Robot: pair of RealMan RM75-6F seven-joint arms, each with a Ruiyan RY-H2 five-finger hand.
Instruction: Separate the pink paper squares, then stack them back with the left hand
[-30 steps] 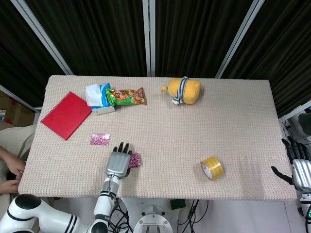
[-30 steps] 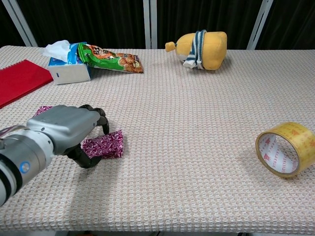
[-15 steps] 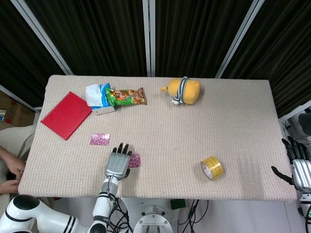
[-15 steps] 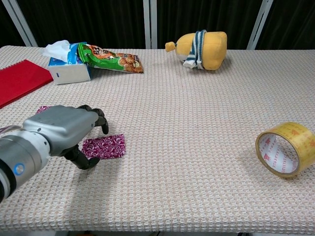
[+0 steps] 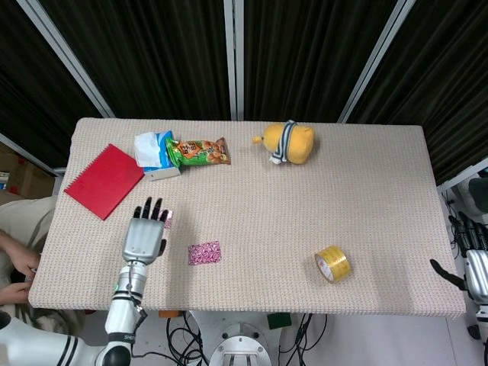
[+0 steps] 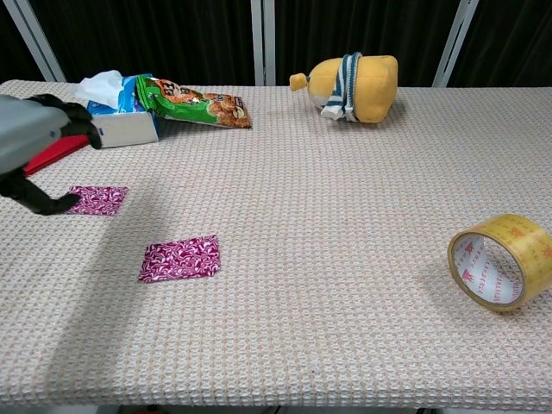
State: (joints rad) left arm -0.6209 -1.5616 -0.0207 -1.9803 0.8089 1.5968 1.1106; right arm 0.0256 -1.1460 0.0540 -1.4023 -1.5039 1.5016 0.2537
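Two pink patterned paper squares lie apart on the woven table. The nearer square (image 5: pixel 204 252) (image 6: pixel 180 258) lies flat with nothing touching it. The farther square (image 5: pixel 168 219) (image 6: pixel 97 199) sits to its left, mostly hidden under my left hand (image 5: pixel 145 233) (image 6: pixel 34 142) in the head view. That hand hovers over the square's left edge with its fingers spread and holds nothing. My right hand (image 5: pixel 474 264) hangs off the table's right edge, fingers apart and empty.
A red notebook (image 5: pixel 104 180) lies at the far left, with a tissue box (image 5: pixel 152 152) (image 6: pixel 121 121) and a green snack bag (image 5: pixel 198 151) (image 6: pixel 194 103) behind. A yellow plush toy (image 5: pixel 288 142) (image 6: pixel 354 86) sits far centre. A yellow tape roll (image 5: pixel 332 264) (image 6: pixel 500 261) lies near right.
My left hand has let go of the nearer square, which now lies flat, and has moved left and away to the farther square. The right hand has barely moved.
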